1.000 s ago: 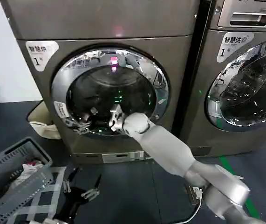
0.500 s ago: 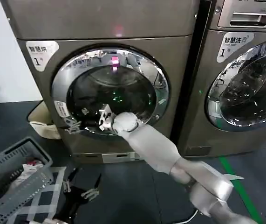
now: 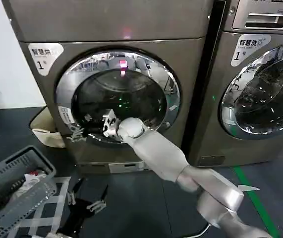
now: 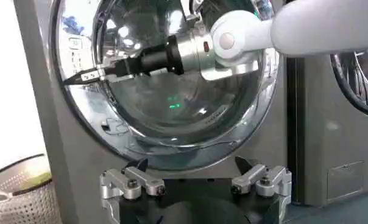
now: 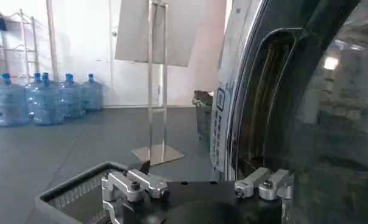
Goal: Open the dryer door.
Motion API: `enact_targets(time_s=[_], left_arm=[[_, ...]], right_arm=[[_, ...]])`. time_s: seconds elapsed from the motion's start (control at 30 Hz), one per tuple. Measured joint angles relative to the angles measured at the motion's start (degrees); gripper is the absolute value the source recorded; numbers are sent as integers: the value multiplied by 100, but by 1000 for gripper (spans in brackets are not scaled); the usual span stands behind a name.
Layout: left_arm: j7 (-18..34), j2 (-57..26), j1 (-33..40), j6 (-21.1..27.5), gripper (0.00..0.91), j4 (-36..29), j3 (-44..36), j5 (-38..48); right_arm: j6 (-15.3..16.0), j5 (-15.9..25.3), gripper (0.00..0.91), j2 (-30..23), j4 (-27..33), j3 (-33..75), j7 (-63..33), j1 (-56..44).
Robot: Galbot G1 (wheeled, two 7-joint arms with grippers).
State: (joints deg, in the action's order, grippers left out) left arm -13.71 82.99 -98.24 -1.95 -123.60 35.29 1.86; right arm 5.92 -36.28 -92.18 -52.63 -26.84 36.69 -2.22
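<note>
Two steel-grey front-loading machines are seen side by side on a dark floor (image 3: 146, 198). The left one, the dryer (image 3: 111, 29), carries the round glass dryer door (image 3: 117, 96), chrome-ringed and closed flush against the cabinet. The neighbouring machine (image 3: 260, 74) is seen at the right. The right arm (image 3: 181, 163) is stretched from lower right up to the door, and the right pincer (image 3: 106, 127) is held against the lower left part of the glass, its dark fingertips (image 4: 89, 75) spread apart near the chrome rim. The left pincer (image 4: 193, 182) is held low before the door, its fingers spread apart and grasping nothing. A grey laundry basket (image 3: 12, 188) is seen on the floor at lower left.
</note>
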Motion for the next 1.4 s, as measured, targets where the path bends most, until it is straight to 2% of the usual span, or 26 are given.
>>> enact_targets(time_s=[0.27,0.4,0.63,0.97,1.27,1.4], left_arm=[[6,-17,-38,-17,907,-13,57,6],[12,-11,-34,-19,907,-10,76,6],[58,-165,6,30,907,101,383,314],[-31,-478,-66,47,907,271,1152,1060],[-312,-976,-221,-229,907,720,2354,1263],[-470,-1260,-93,-658,907,1029,2702,1636]], right_arm=[[71,-165,907,2,-314,-92,-22,-48],[221,-389,907,96,-579,-171,74,-84],[588,-1047,907,854,-1617,-496,180,-93],[783,-1659,907,1905,-3225,-833,200,-135],[922,-2093,907,2880,-4535,-924,259,-221],[940,-2240,907,3313,-5078,-981,274,-242]])
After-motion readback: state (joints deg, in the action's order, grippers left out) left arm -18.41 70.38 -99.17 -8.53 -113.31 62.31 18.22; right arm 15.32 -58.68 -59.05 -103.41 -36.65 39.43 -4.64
